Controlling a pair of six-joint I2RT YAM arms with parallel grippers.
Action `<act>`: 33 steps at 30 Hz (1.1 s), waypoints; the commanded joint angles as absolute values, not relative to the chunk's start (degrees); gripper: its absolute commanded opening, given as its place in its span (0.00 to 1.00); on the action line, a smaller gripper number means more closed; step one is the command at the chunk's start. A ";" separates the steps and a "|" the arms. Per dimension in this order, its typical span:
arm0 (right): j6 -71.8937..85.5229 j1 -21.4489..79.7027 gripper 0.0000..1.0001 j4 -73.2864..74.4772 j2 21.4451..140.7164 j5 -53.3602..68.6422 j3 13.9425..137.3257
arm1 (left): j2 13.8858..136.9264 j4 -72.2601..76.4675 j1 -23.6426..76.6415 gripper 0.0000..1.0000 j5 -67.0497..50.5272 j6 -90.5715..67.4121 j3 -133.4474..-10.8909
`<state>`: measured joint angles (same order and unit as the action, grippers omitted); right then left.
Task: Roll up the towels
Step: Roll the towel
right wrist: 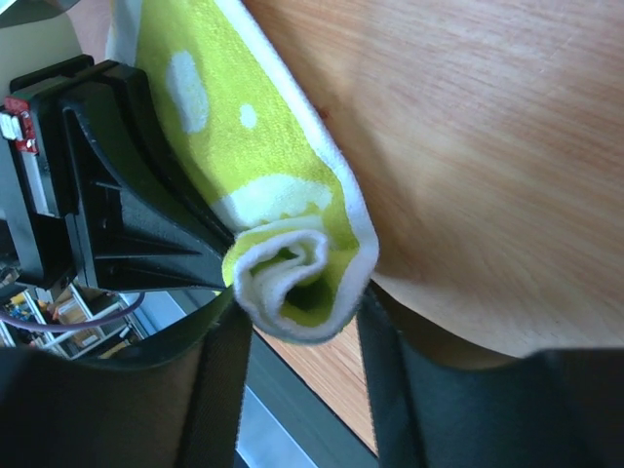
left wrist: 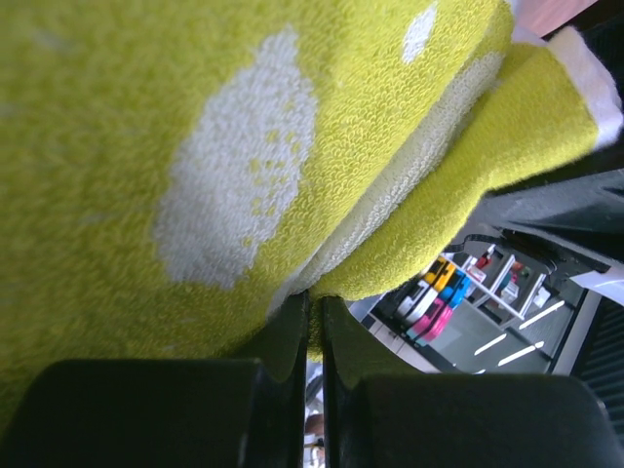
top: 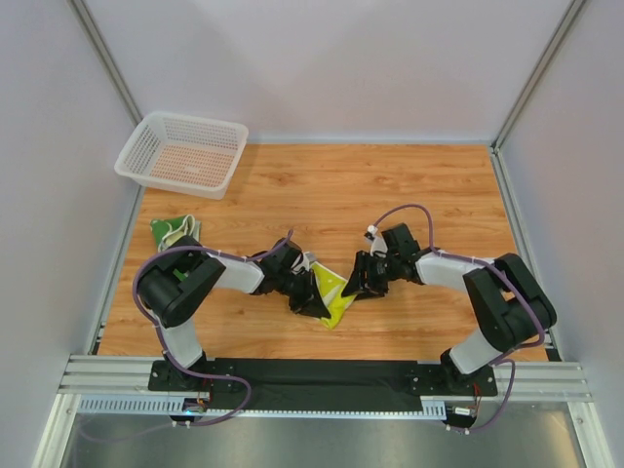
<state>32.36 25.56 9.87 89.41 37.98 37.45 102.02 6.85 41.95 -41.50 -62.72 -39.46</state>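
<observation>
To roll it well, the roll has to stay tight. I think the grippers should turn slowly and keep the cloth pulled flat, so the loose end does not slip out.

The towel is over the middle of the table, between the two grippers. The left gripper has its jaws almost together, pinching a fold of the towel. The right gripper has its jaws partly apart, and they press the rolled end from both sides. The roll sits right between them.
</observation>
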 commanded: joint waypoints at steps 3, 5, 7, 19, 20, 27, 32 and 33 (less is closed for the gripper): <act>32.78 25.93 0.41 7.12 91.32 36.48 38.93 | 103.01 4.83 41.66 0.00 -39.11 -61.52 -39.20; 32.70 25.93 0.38 7.64 92.28 35.60 39.72 | 102.92 4.83 41.75 0.00 -39.02 -61.35 -38.94; 32.17 25.93 0.31 8.96 93.42 34.46 40.43 | 102.74 4.83 41.75 0.00 -38.85 -61.35 -38.41; 31.99 25.93 0.13 13.44 98.35 30.41 43.86 | 96.07 -7.98 42.36 0.03 -29.20 -50.73 -39.19; 32.08 25.93 0.13 13.71 98.35 30.32 43.86 | 94.50 -10.96 42.54 0.05 -28.14 -49.76 -39.55; 32.17 26.01 0.11 16.52 95.89 29.80 44.12 | 87.37 -22.93 45.35 0.14 -16.28 -44.74 -43.76; 32.34 26.37 0.11 18.10 93.87 29.18 44.30 | 83.24 -26.53 47.90 0.23 -13.37 -44.56 -45.70; 32.34 26.37 0.11 18.19 93.69 29.09 44.30 | 83.23 -26.54 47.90 0.23 -13.01 -44.56 -45.70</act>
